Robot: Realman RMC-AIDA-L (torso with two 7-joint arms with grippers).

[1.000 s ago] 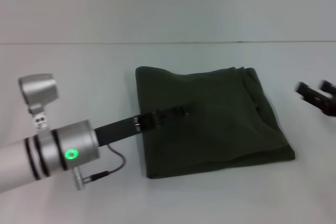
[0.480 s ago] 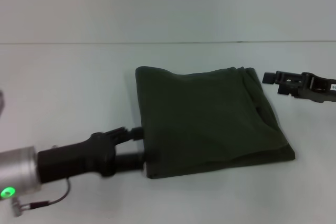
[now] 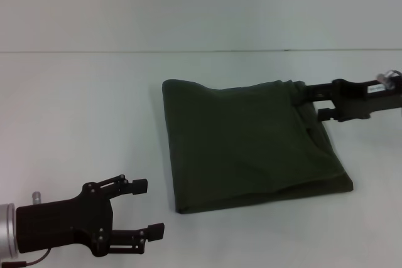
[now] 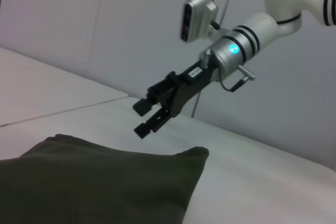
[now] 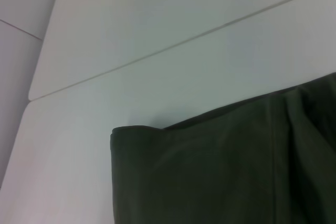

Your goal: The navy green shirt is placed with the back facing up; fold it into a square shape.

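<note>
Olive shirt (image 3: 251, 142) lies folded roughly square at table centre; left gripper (image 3: 143, 208), spread and empty, at 7 o'clock, right gripper (image 3: 308, 101), parted, at its 2 o'clock corner—may snag and unfold it.

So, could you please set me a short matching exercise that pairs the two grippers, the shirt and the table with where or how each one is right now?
Things:
1. left gripper
2. right gripper
3. navy green shirt
4. table

Places or states:
A. folded, lying flat
B. pale surface under everything
C. open, off the cloth by the shirt's near left corner
D. at the shirt's far right corner

Pairs: 1-C, 2-D, 3-A, 4-B
</note>
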